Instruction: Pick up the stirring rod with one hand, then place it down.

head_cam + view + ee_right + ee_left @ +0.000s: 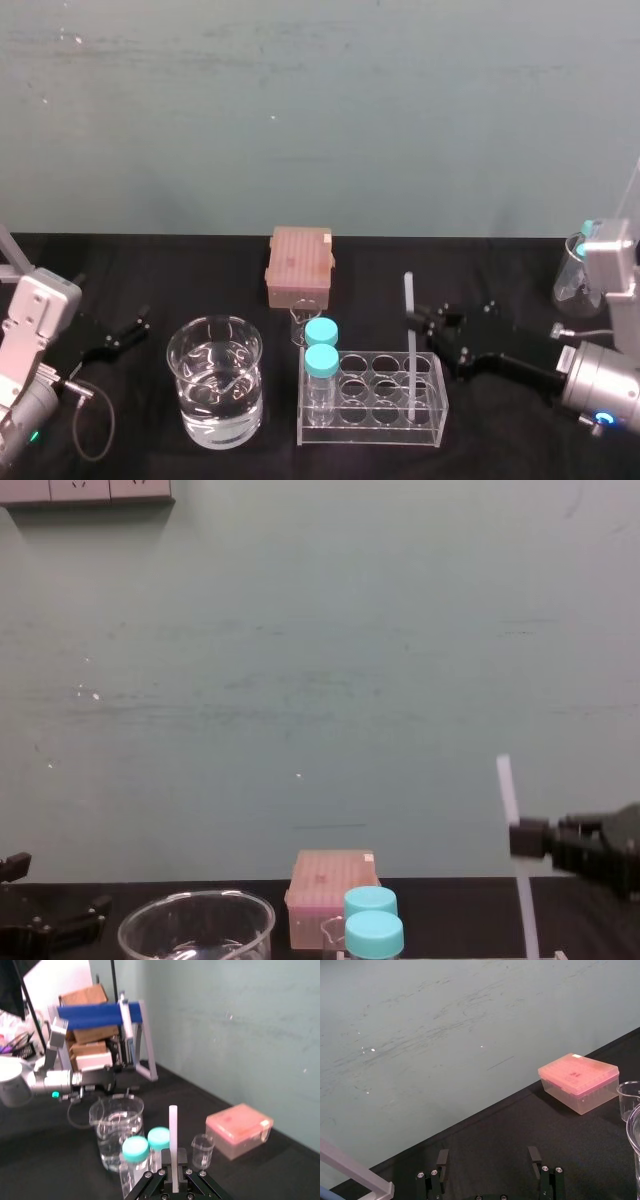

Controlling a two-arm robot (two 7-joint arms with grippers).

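The stirring rod (409,295) is a thin translucent-white stick standing almost upright, its lower end down in the right column of the clear tube rack (372,420). My right gripper (416,320) reaches in from the right and is shut on the rod above its middle. In the right wrist view the rod (173,1127) rises straight out from between the closed fingers of the right gripper (173,1167). In the chest view the rod (508,785) leans slightly, held by the right gripper (527,838). My left gripper (130,332) rests open at the far left, with nothing between its fingers (442,1157).
A beaker of water (215,385) stands left of the rack. Two vials with teal caps (321,345) sit in the rack's left column, with a small empty beaker (303,322) and the pink box (299,265) behind. A flask (573,270) stands far right.
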